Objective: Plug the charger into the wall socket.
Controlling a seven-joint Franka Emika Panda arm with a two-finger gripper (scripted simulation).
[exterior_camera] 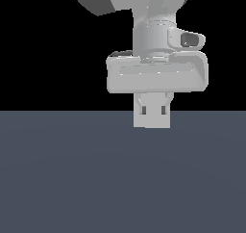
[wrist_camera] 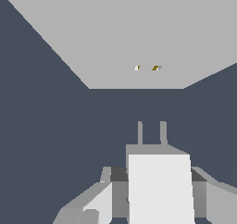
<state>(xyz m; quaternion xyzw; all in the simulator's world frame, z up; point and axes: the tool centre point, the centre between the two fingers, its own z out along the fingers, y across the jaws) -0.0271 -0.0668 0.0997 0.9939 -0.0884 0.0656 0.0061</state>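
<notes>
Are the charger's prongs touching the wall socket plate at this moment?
Apart. In the wrist view, dark floor shows between the charger prong tips and the wall socket; its two holes sit well ahead of them.

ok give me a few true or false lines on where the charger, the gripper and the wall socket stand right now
1. The gripper is shut on the charger. True.
2. The charger's two prongs are already inside the wall socket. False: in the wrist view dark floor shows between the prong tips and the plate.
3. The wall socket has two small holes side by side. True.
4. The charger lies loose on the floor. False: it sits between the gripper's fingers.
5. The prongs point away from the wall socket. False: in the wrist view they point toward it, roughly in line with the holes.
</notes>
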